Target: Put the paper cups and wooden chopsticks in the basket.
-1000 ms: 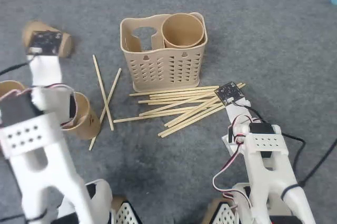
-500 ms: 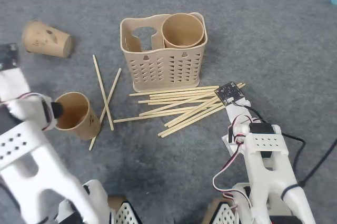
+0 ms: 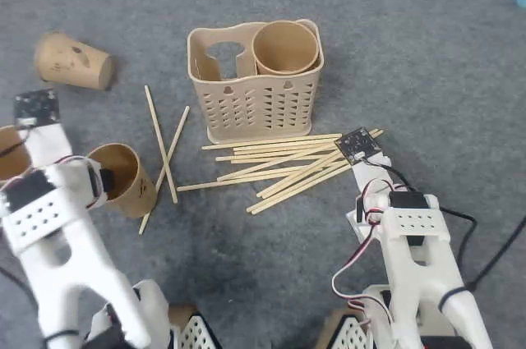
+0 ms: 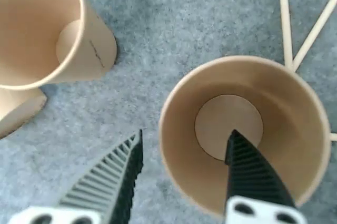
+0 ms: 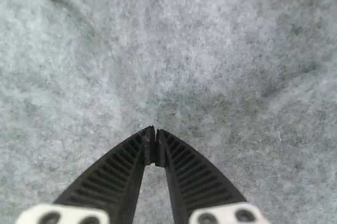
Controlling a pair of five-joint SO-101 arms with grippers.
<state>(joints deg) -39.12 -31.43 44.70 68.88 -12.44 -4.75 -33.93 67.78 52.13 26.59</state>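
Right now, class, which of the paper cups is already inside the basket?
The upright cup in the basket, mouth up beside the handle cut-out. The rest, such as the cup on its side, are out on the grey carpet.

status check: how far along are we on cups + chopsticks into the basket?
Done: one paper cup stands in the basket. In hand: the left end effector is open astride the rim of a second cup, not closed. Left: that cup, a third cup beside it, a cup on its side, and all chopsticks, the pile and the loose ones. The right end effector is shut, empty.
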